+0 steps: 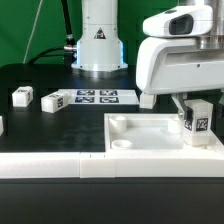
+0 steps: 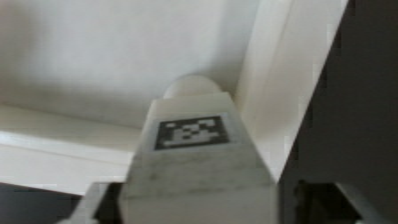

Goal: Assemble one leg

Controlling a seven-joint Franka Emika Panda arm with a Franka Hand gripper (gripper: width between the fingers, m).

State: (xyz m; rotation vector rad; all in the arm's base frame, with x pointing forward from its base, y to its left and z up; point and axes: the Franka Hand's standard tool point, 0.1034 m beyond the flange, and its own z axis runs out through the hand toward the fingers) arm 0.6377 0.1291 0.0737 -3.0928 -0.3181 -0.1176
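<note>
Grip: hand (image 1: 196, 114) closing on small white plastic rectangular leg (image 1: 199, 124), upright, tag outward, over exterior view's right end of large white square tray part (image 1: 135, 137). Leg-to-tray contact: can't tell. Open black bench (image 1: 50, 128) toward exterior view's left; two small white tagged blocks (image 1: 22, 96) (image 1: 53, 101) there, well apart from tray. Wrist view: fingertips cut off.

Arm: single, white; base (image 1: 100, 40) stands at the back of the exterior view, upper links cut off by the frame. Wrist: bulky white housing (image 1: 178, 55), pointing straight down. Gripper (image 1: 196, 112): vertical, jaws closing on the leg (image 1: 198, 124), which stands upright.
</note>
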